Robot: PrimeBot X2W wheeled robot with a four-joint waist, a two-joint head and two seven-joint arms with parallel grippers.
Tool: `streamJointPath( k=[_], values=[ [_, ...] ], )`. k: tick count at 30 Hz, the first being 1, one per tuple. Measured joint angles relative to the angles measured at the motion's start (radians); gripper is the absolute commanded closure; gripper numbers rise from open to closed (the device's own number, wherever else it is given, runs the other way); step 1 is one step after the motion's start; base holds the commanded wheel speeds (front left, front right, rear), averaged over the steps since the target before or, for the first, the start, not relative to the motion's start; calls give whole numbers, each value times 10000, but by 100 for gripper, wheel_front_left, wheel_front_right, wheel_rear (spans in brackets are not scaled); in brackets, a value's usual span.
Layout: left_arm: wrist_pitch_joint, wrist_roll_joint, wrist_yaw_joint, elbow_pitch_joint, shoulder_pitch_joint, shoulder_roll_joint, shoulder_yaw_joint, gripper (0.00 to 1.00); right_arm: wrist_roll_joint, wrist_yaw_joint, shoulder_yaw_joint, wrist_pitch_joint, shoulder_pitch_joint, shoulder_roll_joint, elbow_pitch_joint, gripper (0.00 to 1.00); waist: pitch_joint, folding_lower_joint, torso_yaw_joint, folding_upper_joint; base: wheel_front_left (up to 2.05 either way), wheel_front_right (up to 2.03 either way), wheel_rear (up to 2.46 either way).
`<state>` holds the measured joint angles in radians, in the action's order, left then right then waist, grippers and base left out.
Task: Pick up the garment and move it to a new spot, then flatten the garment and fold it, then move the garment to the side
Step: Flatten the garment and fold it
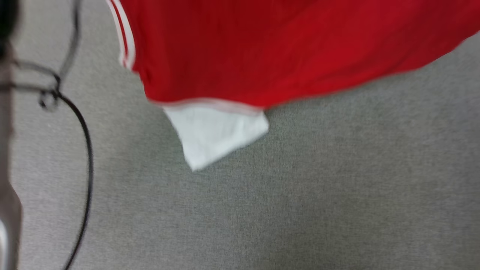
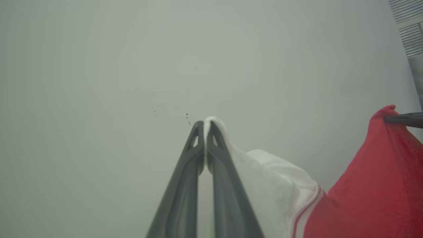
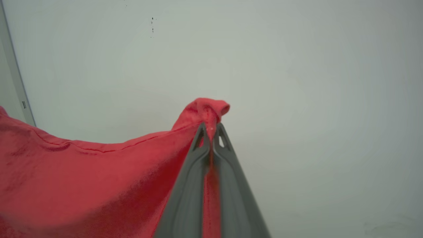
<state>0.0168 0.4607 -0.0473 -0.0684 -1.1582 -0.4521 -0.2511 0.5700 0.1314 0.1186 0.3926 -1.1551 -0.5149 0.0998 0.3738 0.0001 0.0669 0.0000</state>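
White sleeve fabric is pinched between the closed fingers of the left gripper (image 2: 205,125), with a small tuft poking past the tips. Red cloth is clamped the same way in the right gripper (image 3: 211,127), bunched just beyond its tips. Outward from both grips the garment (image 1: 262,48) sags between the 2 grippers, apparently clear of the grey carpet (image 1: 300,210), with 1 white sleeve dangling lowest. The pick-up looks done. Setting it down at a new spot, flattening, folding and moving it aside are all left.
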Motion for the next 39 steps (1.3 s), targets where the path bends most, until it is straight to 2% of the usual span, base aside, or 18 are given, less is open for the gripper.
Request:
streamJointPath(
  k=[5, 11, 19, 28, 34, 39],
  values=[
    [21, -46, -347, 1369, -2599, -21, -13, 100, -598, -2, -100, 125, -2110, 109, 587, 100, 1128, 1, -18, 0, 0, 0, 0],
    [-217, -253, -591, 2922, -5375, 109, -219, 100, -1319, -2, 115, -251, -4613, 295, 1871, 100, 2282, 2, -85, 0, 0, 0, 0],
    [-579, -370, -732, 4347, -7333, 115, -606, 100, -1641, -2, 771, -1072, -6728, 594, 3668, 100, 3036, 0, -201, 0, 0, 0, 0],
    [-1120, 40, -763, 5308, -7086, -77, -721, 100, -1162, 0, 1935, -1733, -7042, 391, 4938, 100, 3691, 0, -84, 0, 0, 0, 0],
    [-1741, 441, -807, 5731, -5631, -176, -871, 100, -502, 0, 2847, -2299, -5983, 157, 5421, 100, 3814, 0, 10, 0, 0, 0, 0],
    [-2194, 838, -809, 5641, -4033, -378, -926, 100, 244, -2, 3536, -2706, -4825, -94, 5340, 100, 3591, 0, 22, 0, 0, 0, 0]
  ],
)
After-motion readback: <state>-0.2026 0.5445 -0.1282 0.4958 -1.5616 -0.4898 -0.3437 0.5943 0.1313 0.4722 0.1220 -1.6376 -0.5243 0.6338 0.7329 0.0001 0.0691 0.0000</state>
